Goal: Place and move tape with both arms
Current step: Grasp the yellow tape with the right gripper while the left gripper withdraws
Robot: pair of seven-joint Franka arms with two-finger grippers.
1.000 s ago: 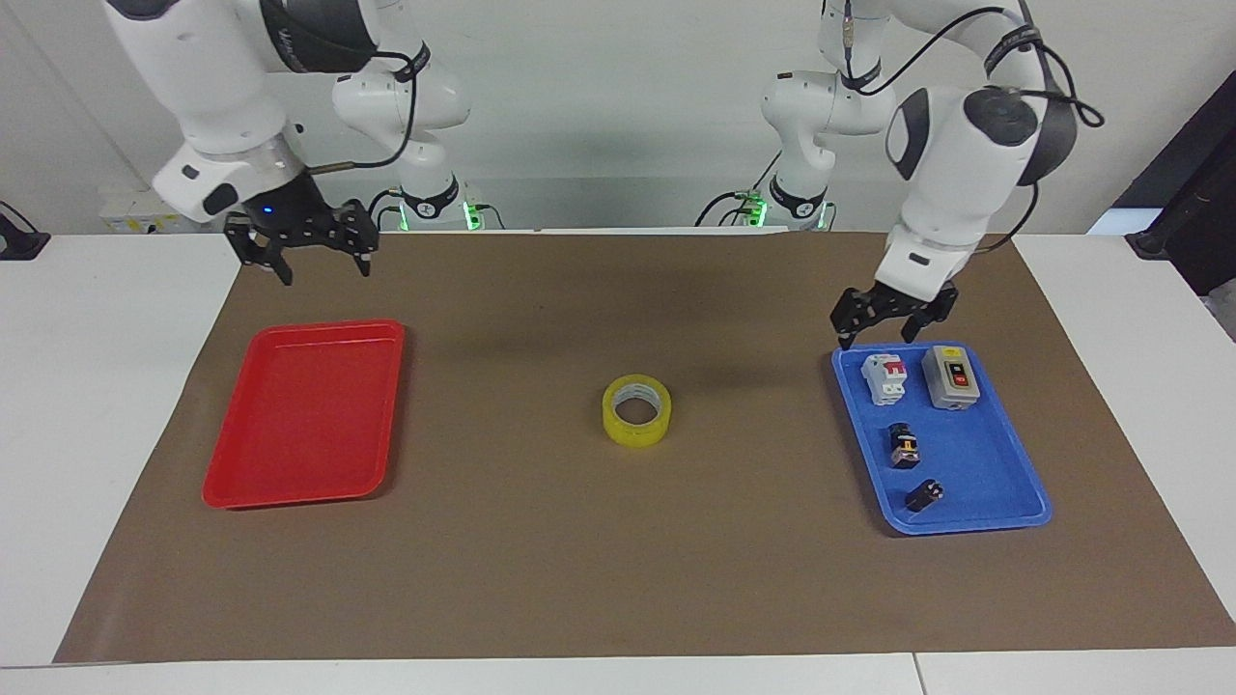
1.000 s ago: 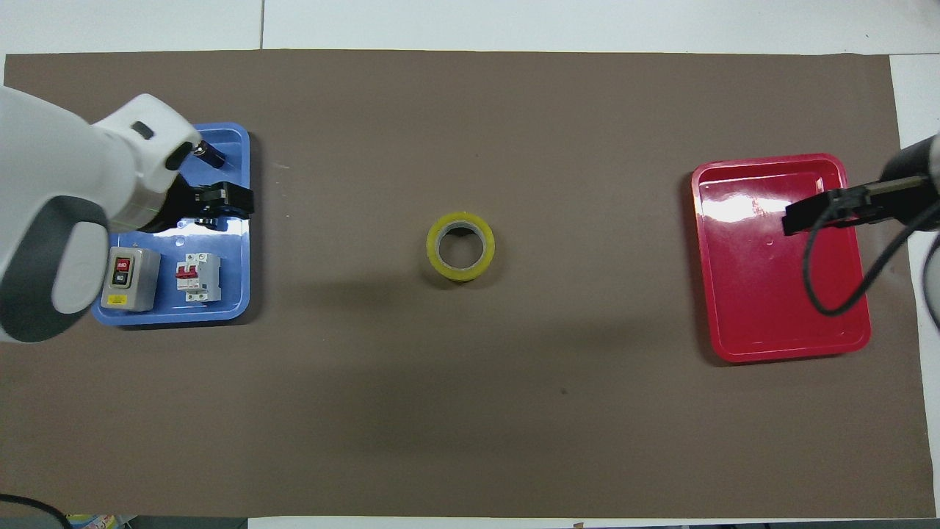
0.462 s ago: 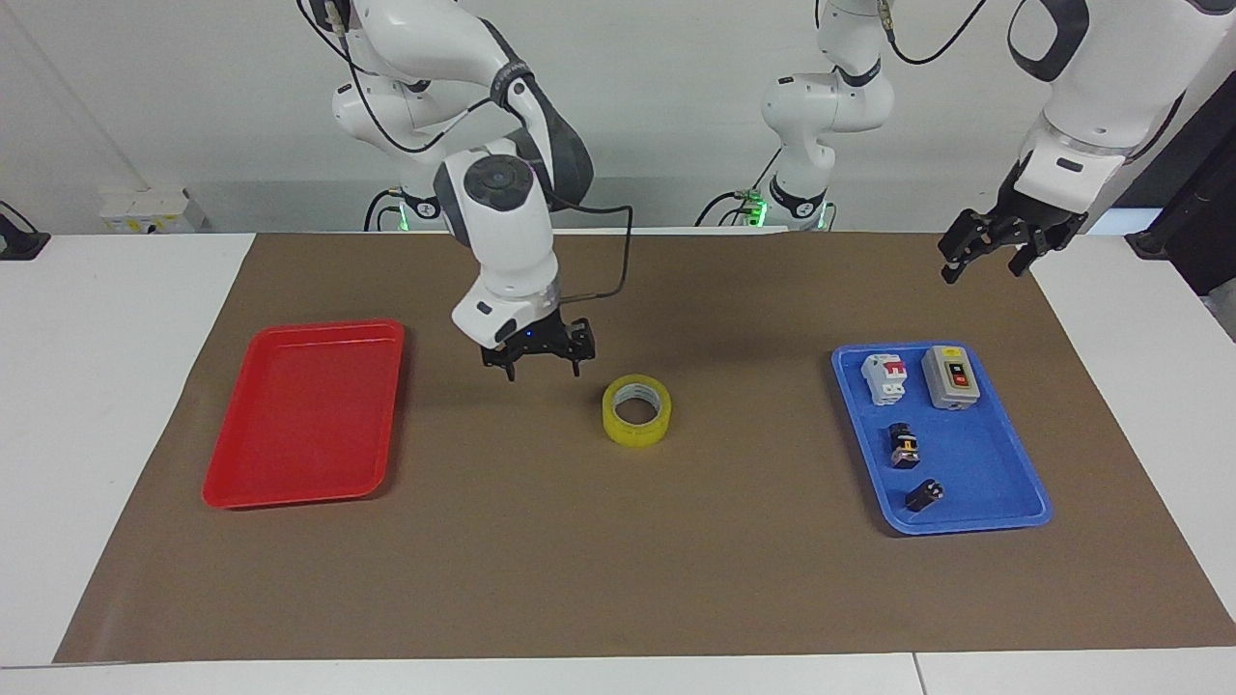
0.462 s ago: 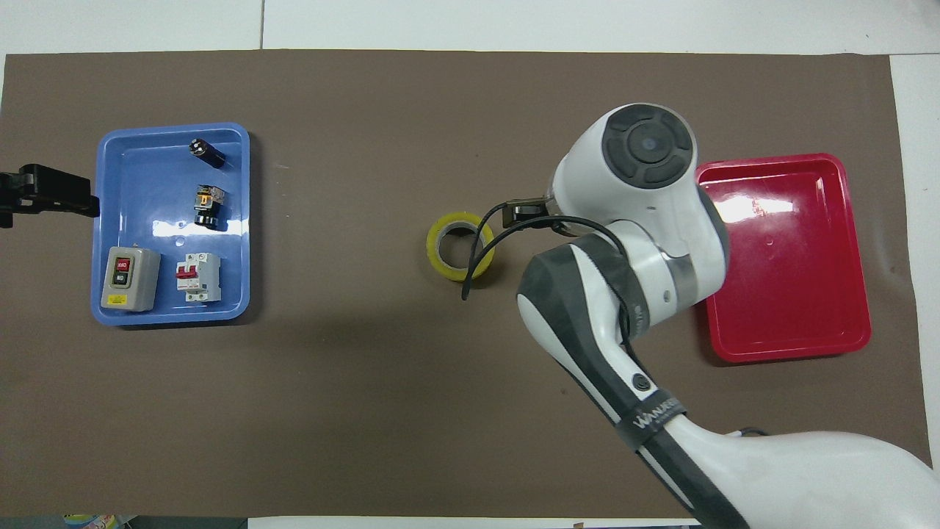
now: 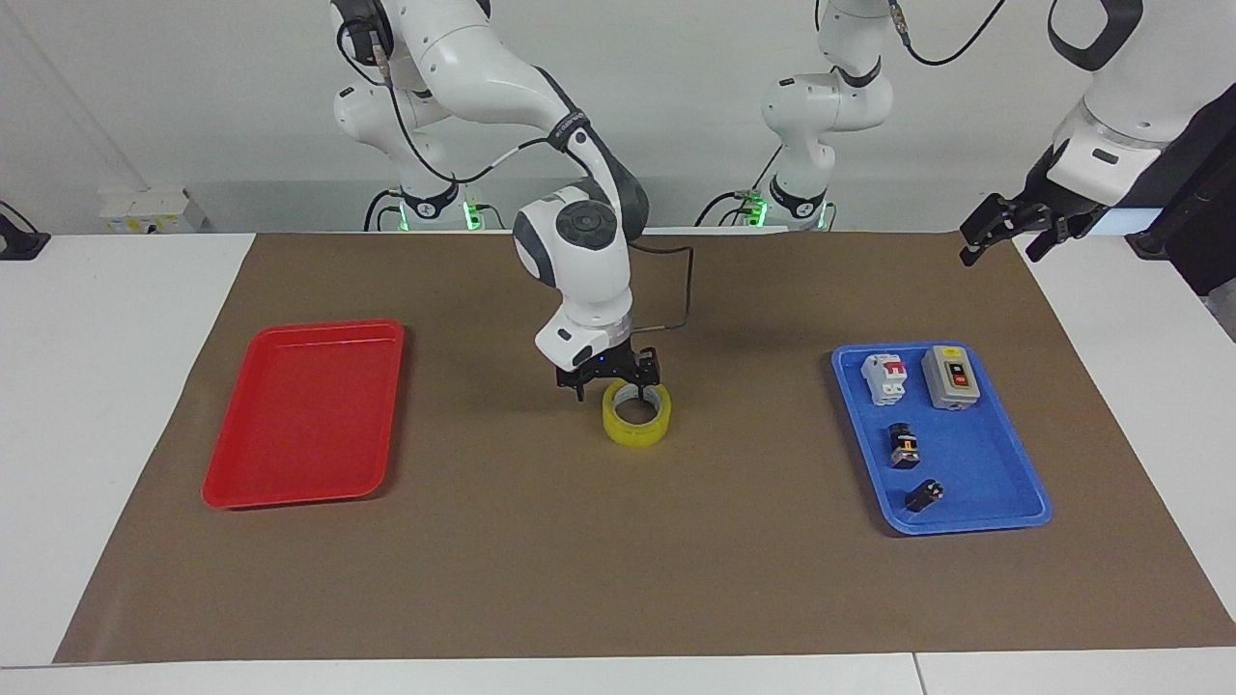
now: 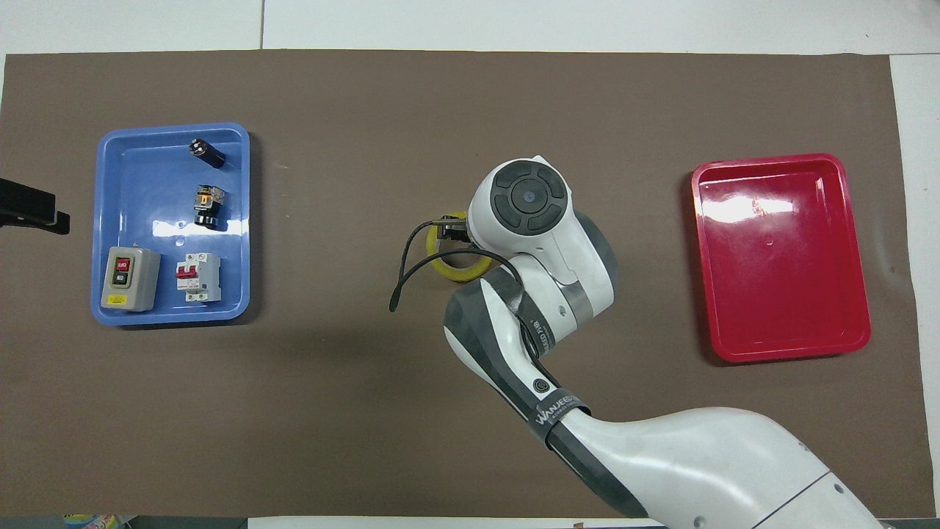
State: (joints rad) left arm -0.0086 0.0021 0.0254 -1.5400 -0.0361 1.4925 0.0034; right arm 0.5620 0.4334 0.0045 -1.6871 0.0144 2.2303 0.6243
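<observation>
Since half a second ago the right gripper (image 5: 614, 381) has come from beside the tape (image 5: 637, 412) to above it, jaws apart, nothing held. Tape lies flat mid-mat. Left gripper (image 5: 1004, 232), jaws apart, hangs raised at its own table end. Red tray (image 5: 301, 415): empty. Blue tray (image 5: 975, 463): breaker (image 5: 885, 376), switch box (image 5: 951, 376), two small black parts.

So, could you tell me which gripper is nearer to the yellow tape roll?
The right gripper: it is above the tape. The left gripper waits, raised, off the left arm's end of the mat.
</observation>
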